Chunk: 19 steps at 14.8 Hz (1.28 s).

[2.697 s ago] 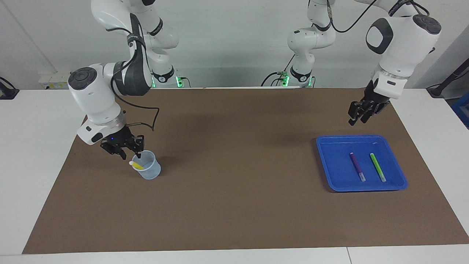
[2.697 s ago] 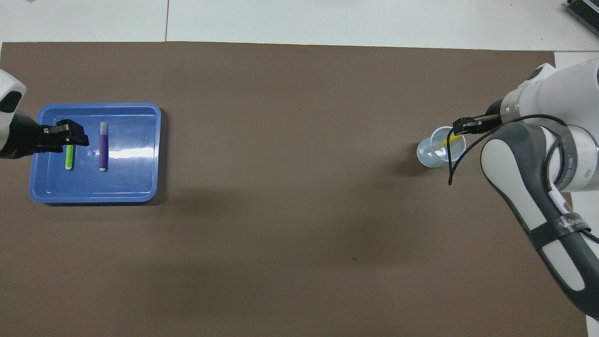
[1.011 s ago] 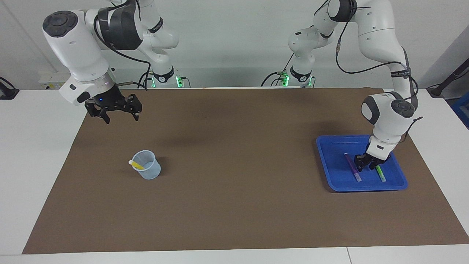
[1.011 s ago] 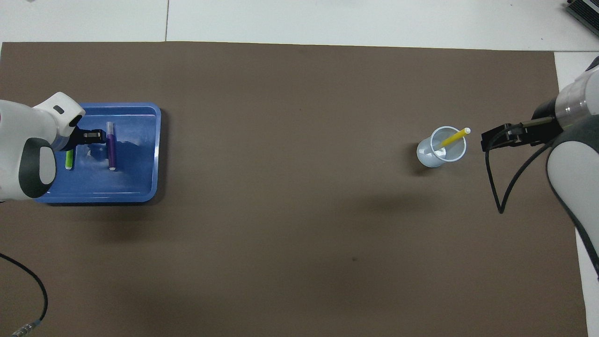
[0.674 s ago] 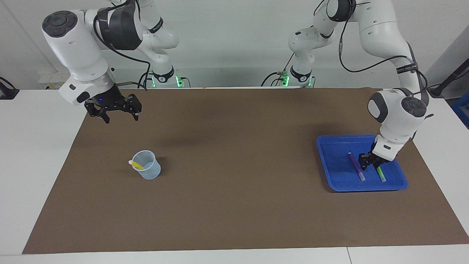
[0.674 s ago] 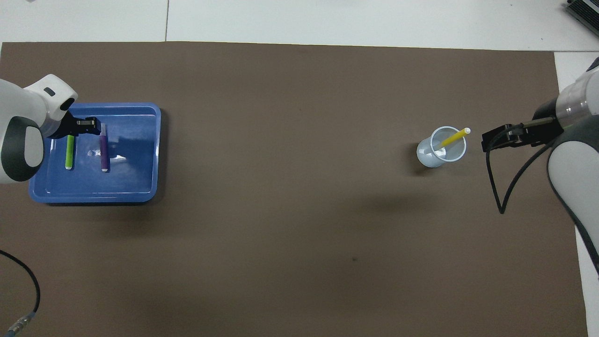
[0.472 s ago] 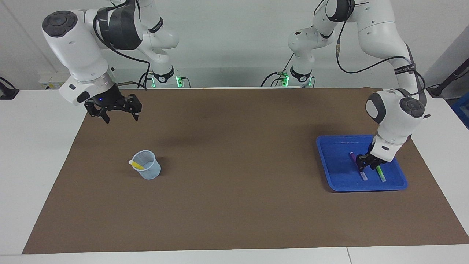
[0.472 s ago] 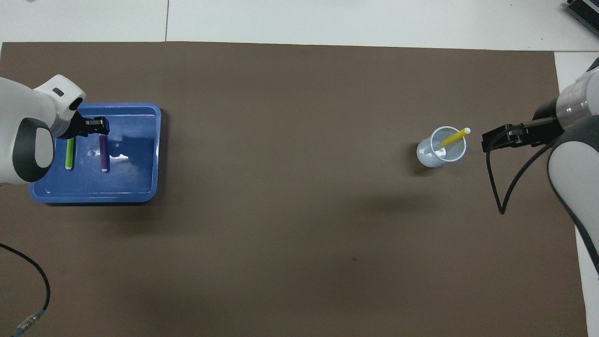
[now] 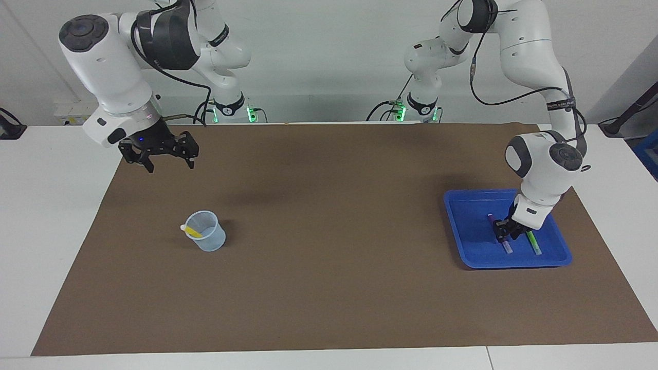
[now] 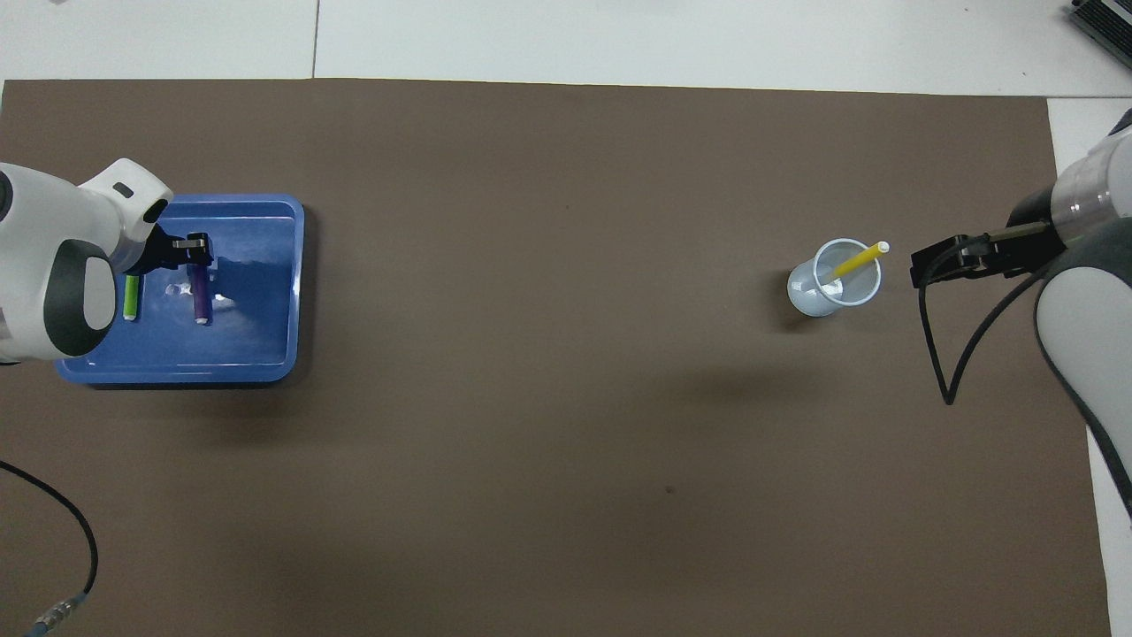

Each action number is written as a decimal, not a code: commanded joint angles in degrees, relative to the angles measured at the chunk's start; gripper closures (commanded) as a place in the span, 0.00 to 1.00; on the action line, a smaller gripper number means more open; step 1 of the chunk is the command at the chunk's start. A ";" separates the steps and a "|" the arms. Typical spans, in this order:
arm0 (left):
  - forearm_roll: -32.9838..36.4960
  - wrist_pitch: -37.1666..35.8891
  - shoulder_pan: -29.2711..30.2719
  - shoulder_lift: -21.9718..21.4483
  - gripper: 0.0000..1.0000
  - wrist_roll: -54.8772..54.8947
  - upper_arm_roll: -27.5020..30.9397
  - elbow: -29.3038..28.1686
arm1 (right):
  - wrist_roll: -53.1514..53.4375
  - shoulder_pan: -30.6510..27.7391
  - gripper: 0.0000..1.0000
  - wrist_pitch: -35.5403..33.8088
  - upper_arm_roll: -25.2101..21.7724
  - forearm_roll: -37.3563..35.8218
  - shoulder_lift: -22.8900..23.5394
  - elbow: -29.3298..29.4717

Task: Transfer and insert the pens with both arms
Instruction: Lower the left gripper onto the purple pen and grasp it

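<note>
Brown matting carries a blue tray (image 9: 465, 246) where the left gripper (image 9: 503, 234) straddles the purple pen (image 9: 506, 245) beside the green pen (image 9: 532, 242), jaws neither wide nor visibly gripping, so squeeze square across the barrel before lifting, while the right gripper (image 9: 165, 160) waits open above the mat near the cup (image 9: 209, 239) holding the yellow pen (image 10: 853, 262).

The left arm (image 9: 534, 51) descends from its base in a high arch, elbow raised, forearm dropping steeply to a bulky white wrist (image 9: 545, 164). Its wrist points downward, and the left gripper (image 9: 503, 235) sits low, fingers directed down; they are about half open. The right arm (image 9: 154, 36) waits, folded back with its forearm slanting outward from the shoulder. Its wrist (image 9: 121, 121) tilts down and inward, and the right gripper (image 9: 164, 163) hangs raised in the air with its two fingers spread wide apart.
</note>
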 commanded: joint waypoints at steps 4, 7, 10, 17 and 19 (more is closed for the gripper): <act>-0.82 4.40 0.27 -0.64 0.72 -0.21 0.12 -3.97 | -0.26 -0.67 0.00 0.04 0.09 -0.79 -1.03 -0.98; -0.82 3.44 0.19 -0.64 1.00 -0.12 0.12 -3.27 | -0.35 -0.67 0.00 0.30 0.18 -0.53 -1.03 -1.07; -0.82 -0.76 0.27 -0.37 1.00 -0.21 0.12 -0.56 | -0.70 -0.76 0.00 0.99 0.18 -0.44 -1.56 -2.47; -8.81 -15.28 -1.48 -2.56 1.00 -15.11 -0.41 8.95 | -0.52 -0.67 0.00 1.26 0.18 -0.44 -1.91 -3.18; -8.99 -15.20 -3.14 -3.97 1.00 -25.38 -0.76 8.60 | -0.44 -0.67 0.00 1.26 0.18 -0.44 -2.43 -3.96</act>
